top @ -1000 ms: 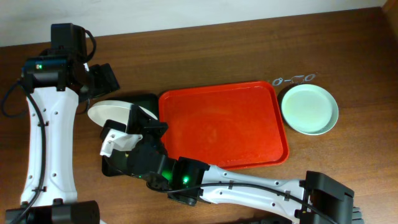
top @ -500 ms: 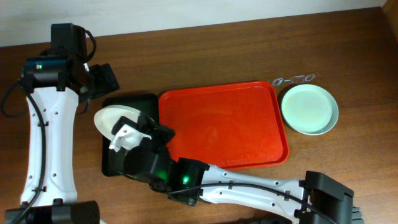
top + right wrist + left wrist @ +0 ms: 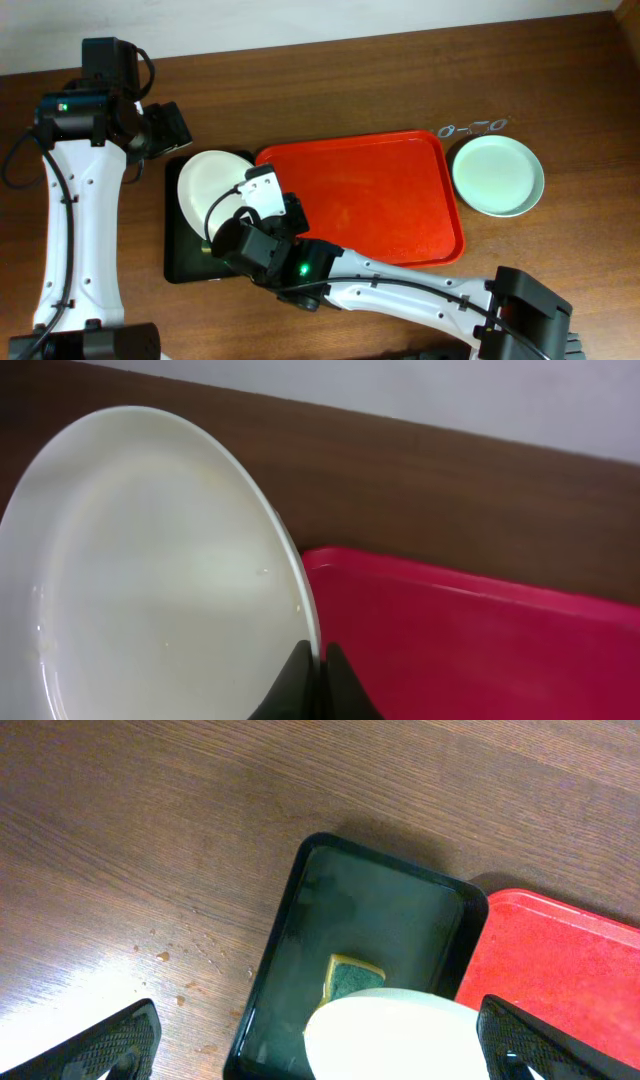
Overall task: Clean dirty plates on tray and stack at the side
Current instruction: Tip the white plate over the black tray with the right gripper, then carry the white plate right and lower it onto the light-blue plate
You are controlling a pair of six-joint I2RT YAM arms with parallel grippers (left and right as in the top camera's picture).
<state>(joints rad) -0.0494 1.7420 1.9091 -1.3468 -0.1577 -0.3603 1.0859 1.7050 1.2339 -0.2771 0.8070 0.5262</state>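
A dark wooden table fills the overhead view, with a pale wall along the top edge. At centre left the right gripper [image 3: 318,678] is pressed together on the rim of the white plate [image 3: 213,186]. A second ago it held the plate steeply tilted, higher over the black tray [image 3: 181,262]. The plate now faces upward and sits lower, its right edge at the red tray [image 3: 360,200]. That suggests the wipe is over and the carry to the red tray comes next. Faint specks near the rim may be residue; I cannot be sure. The left gripper [image 3: 320,1042] hangs spread wide above the sponge [image 3: 352,978].
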